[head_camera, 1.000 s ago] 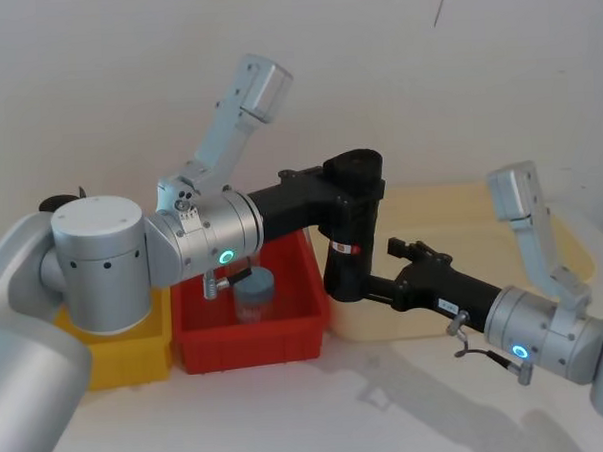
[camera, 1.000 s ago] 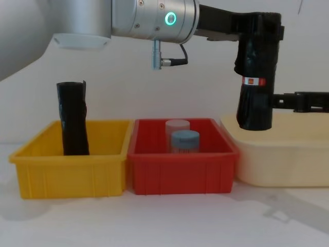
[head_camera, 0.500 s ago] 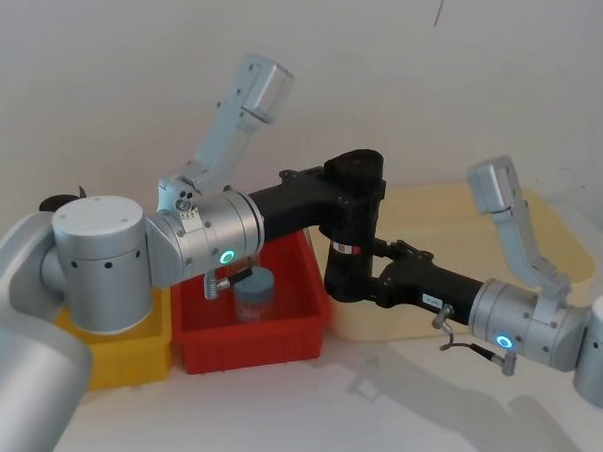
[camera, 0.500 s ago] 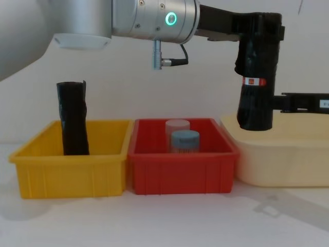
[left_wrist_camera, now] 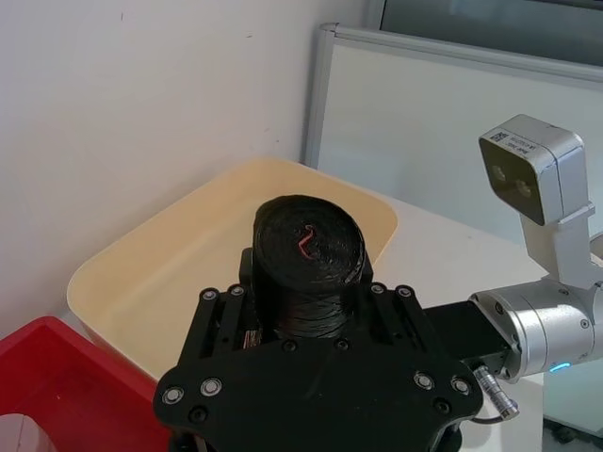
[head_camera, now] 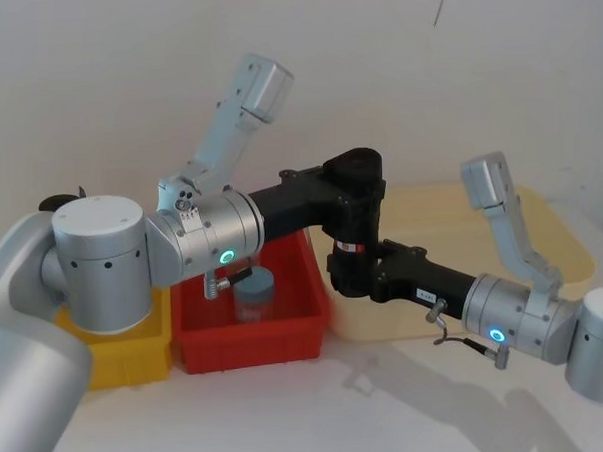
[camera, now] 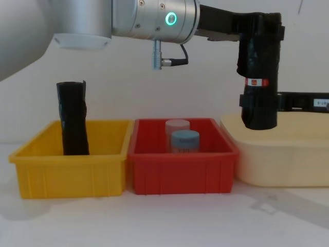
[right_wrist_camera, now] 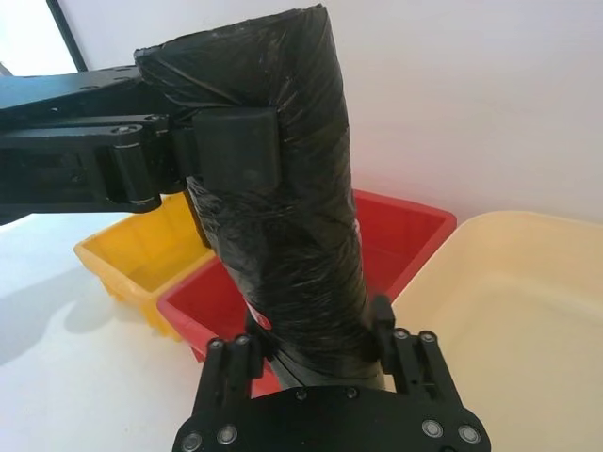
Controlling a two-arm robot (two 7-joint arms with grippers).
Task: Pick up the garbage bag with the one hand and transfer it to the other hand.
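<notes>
The garbage bag is a black rolled cylinder with a red-and-white label band, held upright in the air above the gap between the red bin and the cream tub. My left gripper, on the green-ringed arm, is shut on its upper part; the roll's end pokes out past its fingers. My right gripper reaches in from the right just below the label. Its fingers stand on either side of the bag's lower part, close against it and still spread.
A yellow bin on the left holds a plain black roll standing up. The red bin in the middle holds two jars. A cream tub sits on the right, under my right arm.
My right gripper has slid left, from beside the bag to around its lower part. The bag's lower end has shifted slightly right. My left gripper has kept its hold.
</notes>
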